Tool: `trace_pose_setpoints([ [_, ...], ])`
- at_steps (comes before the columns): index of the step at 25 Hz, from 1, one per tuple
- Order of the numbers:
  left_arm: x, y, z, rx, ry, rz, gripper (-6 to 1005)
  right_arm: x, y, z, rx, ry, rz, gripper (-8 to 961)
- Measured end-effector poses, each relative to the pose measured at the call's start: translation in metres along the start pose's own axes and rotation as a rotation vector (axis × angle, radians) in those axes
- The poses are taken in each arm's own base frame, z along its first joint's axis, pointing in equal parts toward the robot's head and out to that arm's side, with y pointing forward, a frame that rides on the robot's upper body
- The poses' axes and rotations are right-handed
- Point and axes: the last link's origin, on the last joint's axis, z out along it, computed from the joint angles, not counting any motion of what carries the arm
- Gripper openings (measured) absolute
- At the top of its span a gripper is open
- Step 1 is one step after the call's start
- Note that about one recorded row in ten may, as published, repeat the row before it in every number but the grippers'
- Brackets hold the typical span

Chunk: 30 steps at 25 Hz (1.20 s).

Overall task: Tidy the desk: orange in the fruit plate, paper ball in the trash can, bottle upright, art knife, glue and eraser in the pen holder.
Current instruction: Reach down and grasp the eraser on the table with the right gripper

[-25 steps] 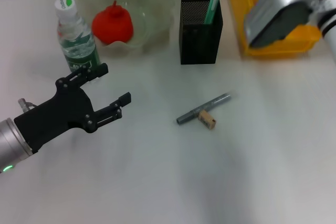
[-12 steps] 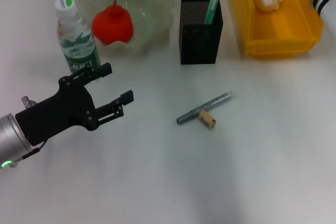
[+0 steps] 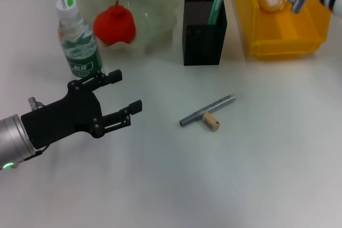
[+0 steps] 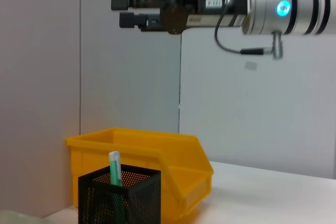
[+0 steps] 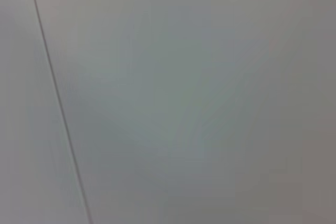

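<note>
White desk fills the head view. At lower left the left gripper (image 3: 124,92) hangs empty, fingers spread. Upper left, the bottle (image 3: 78,40) stands upright beside the fruit plate (image 3: 163,5) holding the orange (image 3: 114,23). At centre the eraser (image 3: 211,122) touches a grey stick (image 3: 207,110): likely light, stiff, best pinched across its short sides. Upper right, the right gripper (image 4: 122,10) is high; whether its fingers are parted I cannot tell.
</note>
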Motion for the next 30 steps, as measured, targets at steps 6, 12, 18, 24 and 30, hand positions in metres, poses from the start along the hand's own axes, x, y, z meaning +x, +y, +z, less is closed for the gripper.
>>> trace_pose_setpoints([
  [6,0.001,-0.001,-0.001,0.005,0.002,0.004,795,-0.037,-0.001,-0.01,-0.137,0.212,0.151,628],
  [12,0.003,-0.001,-0.003,0.007,0.016,0.0,796,-0.053,-0.015,-0.026,-0.436,0.363,0.2,631],
  [18,0.003,0.001,-0.002,-0.007,0.018,-0.039,795,-0.032,-0.051,-0.044,-0.609,0.499,0.224,707],
  [24,0.003,0.0,-0.004,-0.024,0.003,-0.097,796,-0.013,-0.065,-0.059,-0.643,0.589,0.189,763],
  [30,0.003,0.001,-0.007,-0.04,-0.014,-0.135,795,0.011,-0.065,-0.056,-0.608,0.88,-0.024,769],
])
